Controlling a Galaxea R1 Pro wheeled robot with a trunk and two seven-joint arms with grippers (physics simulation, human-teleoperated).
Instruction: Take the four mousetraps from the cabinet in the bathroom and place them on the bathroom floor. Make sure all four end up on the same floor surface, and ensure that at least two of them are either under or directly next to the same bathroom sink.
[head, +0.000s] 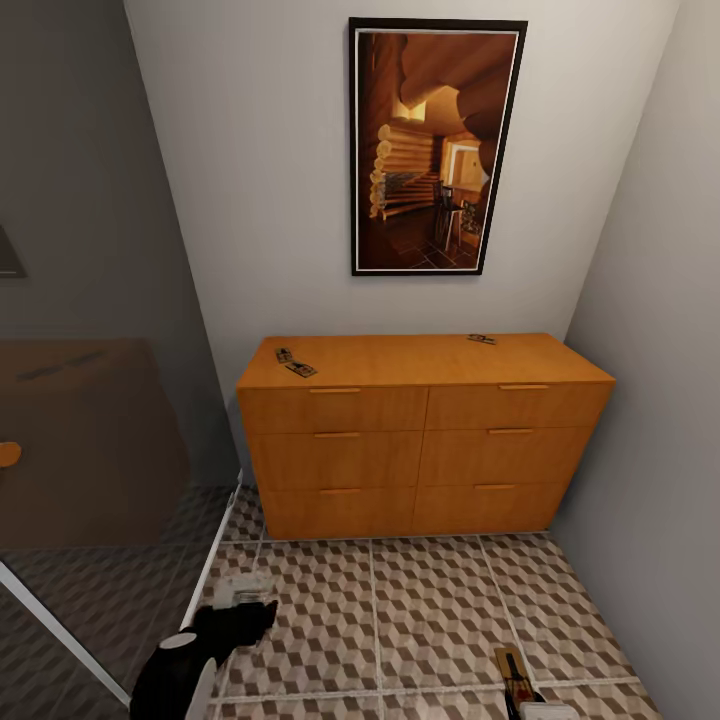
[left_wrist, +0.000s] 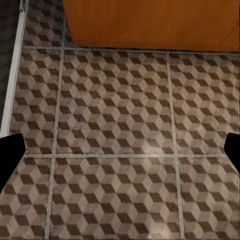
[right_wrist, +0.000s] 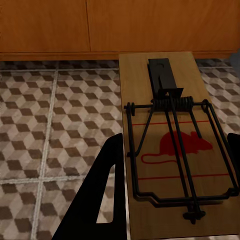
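The right gripper (right_wrist: 172, 165) holds a mousetrap (right_wrist: 170, 145) between its fingers (right_wrist: 102, 190), one dark finger along the board's edge and the other just showing at the far edge. In the head view this trap (head: 513, 675) sits low over the tiled floor (head: 420, 610) in front of the cabinet (head: 420, 440), at the right arm's end.

Three more traps lie on the cabinet top: two close together near its left front corner (head: 285, 355) (head: 300, 369), and one near the right back edge (head: 481, 339). All six drawers are closed.

The left gripper (left_wrist: 120, 147) hangs open and wide over the bare floor (left_wrist: 115, 125), its fingertips (left_wrist: 11, 150) far apart and holding nothing; the cabinet base (left_wrist: 150, 22) lies beyond it. In the head view the left arm (head: 215, 640) is low, beside a glass panel (head: 90, 480). A framed picture (head: 432, 145) hangs on the wall above the cabinet.
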